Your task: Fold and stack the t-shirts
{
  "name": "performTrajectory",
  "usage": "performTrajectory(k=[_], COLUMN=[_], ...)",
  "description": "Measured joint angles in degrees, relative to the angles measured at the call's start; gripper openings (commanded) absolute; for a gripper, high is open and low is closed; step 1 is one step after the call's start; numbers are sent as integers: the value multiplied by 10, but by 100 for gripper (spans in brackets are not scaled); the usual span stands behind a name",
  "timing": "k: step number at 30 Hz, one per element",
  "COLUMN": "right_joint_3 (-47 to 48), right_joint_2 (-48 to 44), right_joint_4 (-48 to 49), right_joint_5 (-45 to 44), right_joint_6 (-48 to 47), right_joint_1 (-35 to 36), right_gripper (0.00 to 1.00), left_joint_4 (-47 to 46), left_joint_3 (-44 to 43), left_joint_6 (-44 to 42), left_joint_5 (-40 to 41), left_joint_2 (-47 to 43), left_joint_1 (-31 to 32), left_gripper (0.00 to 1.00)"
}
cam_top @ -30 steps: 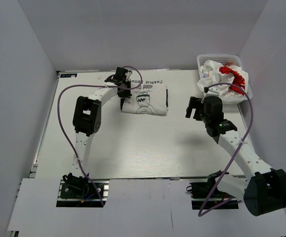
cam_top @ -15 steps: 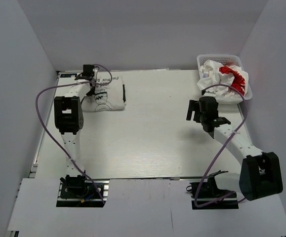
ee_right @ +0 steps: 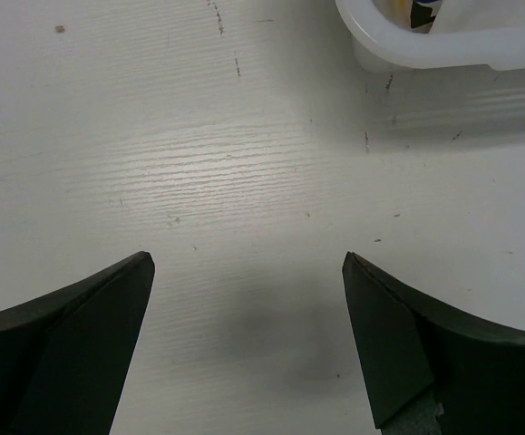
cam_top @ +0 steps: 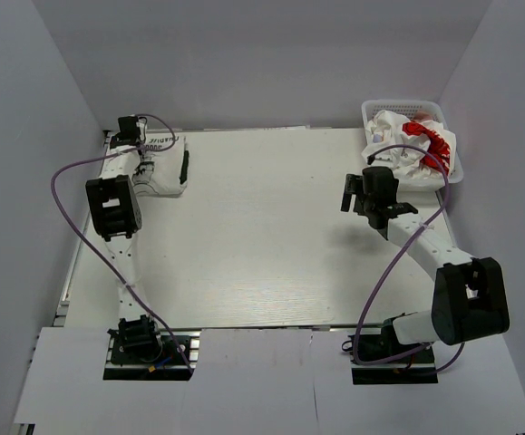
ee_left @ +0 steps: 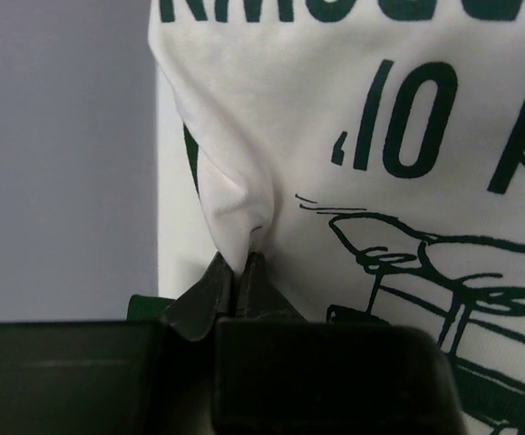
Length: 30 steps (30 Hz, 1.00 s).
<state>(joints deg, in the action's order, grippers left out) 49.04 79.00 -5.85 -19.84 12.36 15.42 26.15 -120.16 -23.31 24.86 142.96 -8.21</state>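
Light: bright, even, diffuse, from overhead; white walls [cam_top: 53,91] and table [cam_top: 271,236] spread it.
Shadows: soft grey patch on the table beneath the right gripper [ee_right: 247,263]; fainter in the top view.
Glare: mild sheen across the table in the right wrist view.
Focus: top view crisp; shirt [ee_left: 407,181] print sharp; left gripper [ee_left: 241,265] body dark, slightly soft.

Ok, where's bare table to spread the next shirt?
The broad middle of the table is bare, from the folded t-shirt in the far left corner, pinched by the left gripper, across to the open right gripper. The far right corner is crowded: the basket holds a crumpled t-shirt.
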Motion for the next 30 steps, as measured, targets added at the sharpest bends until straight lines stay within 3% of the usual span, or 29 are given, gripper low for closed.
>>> performTrajectory(k=[5, 10, 12, 13, 14, 23, 27, 30], right_joint_3=[3, 8, 10, 11, 12, 14, 14, -5], right_joint_2=[4, 14, 14, 14, 14, -14, -35, -66], right_joint_4=[-1, -1, -3, -1, 1, 18, 39, 65], right_joint_5=[-4, -5, -5, -5, -4, 46, 85, 121], right_joint_6=[0, 3, 5, 5, 5, 9, 28, 50], right_joint_1=[0, 0, 0, 0, 0, 0, 0, 0], right_gripper=[90, 90, 90, 90, 90, 90, 90, 90], left_joint_4=[-37, -55, -60, -62, -69, -33, 5, -17], left_joint_3=[-31, -37, -34, -31, -27, -11, 3, 86], left_joint_6=[-3, 5, 12, 15, 23, 118, 203, 261], left_joint_5=[15, 43, 54, 59, 76, 79, -36, -163], left_joint_2=[27, 40, 38, 36, 33, -92, -213, -341], left_joint_1=[-9, -9, -9, -9, -10, -18, -6, 9], left_gripper=[4, 29, 51, 80, 100, 100, 100, 100])
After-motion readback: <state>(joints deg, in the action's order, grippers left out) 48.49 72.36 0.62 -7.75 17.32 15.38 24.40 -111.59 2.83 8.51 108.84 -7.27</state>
